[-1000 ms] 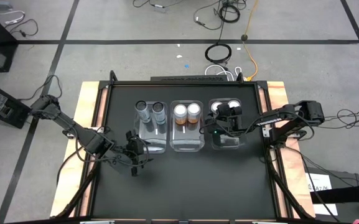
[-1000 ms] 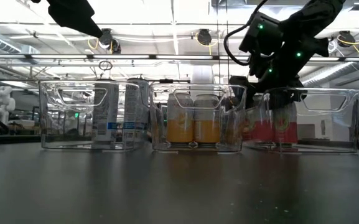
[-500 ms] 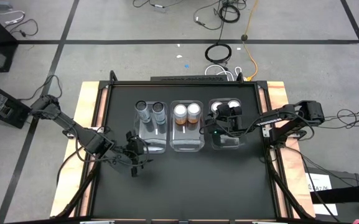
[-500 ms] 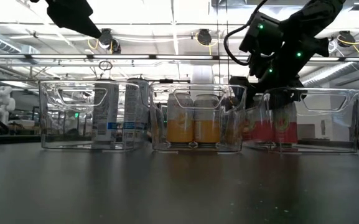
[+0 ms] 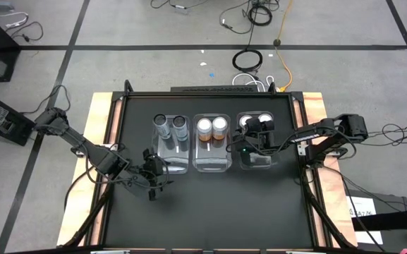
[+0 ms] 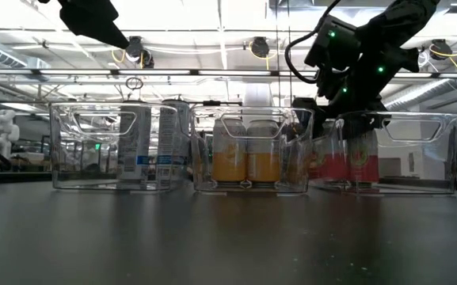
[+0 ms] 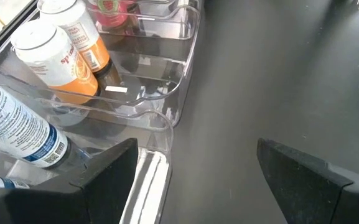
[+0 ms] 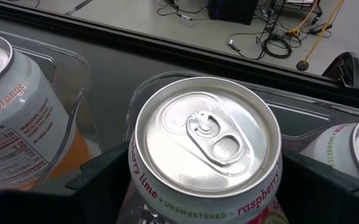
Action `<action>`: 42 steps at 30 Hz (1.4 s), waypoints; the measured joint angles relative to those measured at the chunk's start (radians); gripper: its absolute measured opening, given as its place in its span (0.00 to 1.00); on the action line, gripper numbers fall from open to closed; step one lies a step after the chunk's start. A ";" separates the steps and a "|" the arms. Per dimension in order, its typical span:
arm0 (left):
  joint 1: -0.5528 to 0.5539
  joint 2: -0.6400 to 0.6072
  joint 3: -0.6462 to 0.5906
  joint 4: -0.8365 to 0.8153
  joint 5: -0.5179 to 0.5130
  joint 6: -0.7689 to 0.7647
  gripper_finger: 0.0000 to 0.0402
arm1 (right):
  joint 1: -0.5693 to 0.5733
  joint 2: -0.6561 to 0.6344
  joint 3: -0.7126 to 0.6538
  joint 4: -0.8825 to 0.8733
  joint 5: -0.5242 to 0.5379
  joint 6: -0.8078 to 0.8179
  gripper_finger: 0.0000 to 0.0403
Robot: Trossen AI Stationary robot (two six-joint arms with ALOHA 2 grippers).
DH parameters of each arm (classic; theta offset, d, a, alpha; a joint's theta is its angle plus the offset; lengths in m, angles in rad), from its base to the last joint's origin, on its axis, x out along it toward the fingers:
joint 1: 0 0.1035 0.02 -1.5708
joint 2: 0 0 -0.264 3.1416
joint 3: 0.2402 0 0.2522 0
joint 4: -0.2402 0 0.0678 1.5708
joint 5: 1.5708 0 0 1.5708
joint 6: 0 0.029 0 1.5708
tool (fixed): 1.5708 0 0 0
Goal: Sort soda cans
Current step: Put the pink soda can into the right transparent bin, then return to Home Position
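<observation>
Three clear bins stand in a row. The left bin [image 5: 171, 144] holds two grey soda cans [image 5: 171, 122]. The middle bin [image 5: 212, 159] holds two orange cans [image 5: 211, 125], and the right bin [image 5: 259, 162] holds two pink cans [image 6: 347, 166]. All the cans stand upright on the bin floors. My right gripper [image 5: 259, 129] reaches into the right bin and is shut on one pink can [image 8: 207, 134]. My left gripper [image 5: 154, 176] hangs open over bare table, just near of the left bin, touching nothing. My right gripper holds the pink can by its side wall just under the top rim [image 8: 135, 168], pinched between the two fingers, one on each side. The fingers come slanting down from the table's right. The can is upright and stands in the right bin beside the other pink can [image 8: 353, 149].
The black tabletop [image 5: 217, 212] stretches wide near of the bins. Wooden side rails [image 5: 101, 141] border the table on the left and right. Cables lie on the floor [image 5: 249, 60] beyond the far edge. In the left wrist view, the bin's clear rim [image 7: 167, 118] lies close to my open fingers.
</observation>
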 joint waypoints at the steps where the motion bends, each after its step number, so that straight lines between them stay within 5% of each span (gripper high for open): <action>1: 0.000 0.000 0.000 0.000 0.000 0.000 0.84 | 0.000 0.000 0.000 0.000 -0.002 -0.001 0.85; 15: 0.000 0.000 0.000 -0.001 0.000 0.001 0.84 | 0.000 -0.081 0.000 0.000 -0.004 -0.075 0.85; 31: 0.000 0.000 0.000 -0.005 0.000 0.009 0.84 | 0.003 -0.345 0.000 0.061 -0.017 -0.223 0.85; 35: 0.000 0.000 0.000 -0.005 0.000 0.009 0.84 | 0.016 -0.428 0.001 0.097 -0.107 -0.281 0.85; 42: -0.001 -0.001 0.000 -0.029 0.009 0.108 0.84 | 0.068 -0.542 0.001 0.186 -0.426 -0.444 0.85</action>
